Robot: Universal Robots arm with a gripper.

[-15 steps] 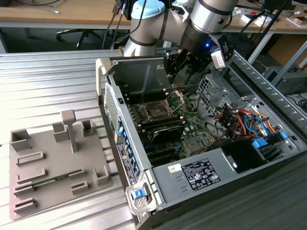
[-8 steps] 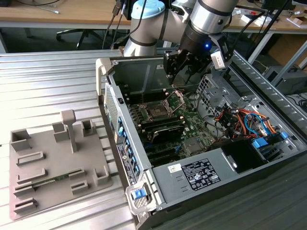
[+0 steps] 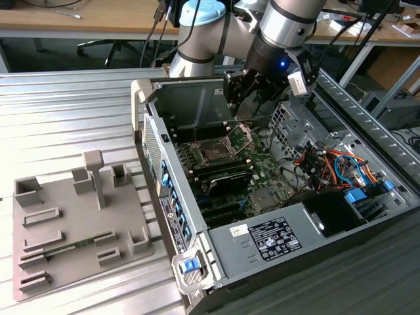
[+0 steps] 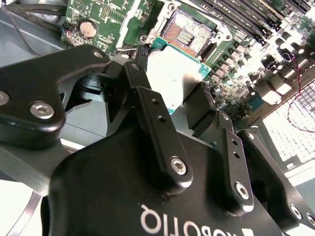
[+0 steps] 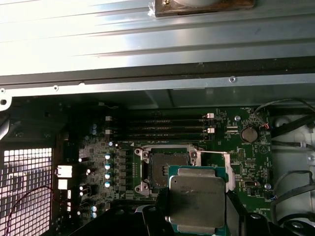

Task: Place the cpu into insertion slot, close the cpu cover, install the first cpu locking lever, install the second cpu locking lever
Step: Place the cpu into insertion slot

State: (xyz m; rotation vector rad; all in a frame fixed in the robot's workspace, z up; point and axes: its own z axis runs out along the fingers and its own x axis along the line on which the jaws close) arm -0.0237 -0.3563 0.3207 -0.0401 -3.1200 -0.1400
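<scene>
The task is only at its first step: the gripper [image 4: 172, 83], jaws clenched on the edges of the cpu [image 5: 197, 196], holds it in the air near the empty insertion slot [image 5: 165, 169], whose cpu cover [image 3: 239, 136] stands open, so placing, closing and locking are not yet done.

cpu [image 4: 172, 69] | partly hidden behind pincer [image 4: 168, 83] | arm [image 3: 289, 26] cut off at top
</scene>
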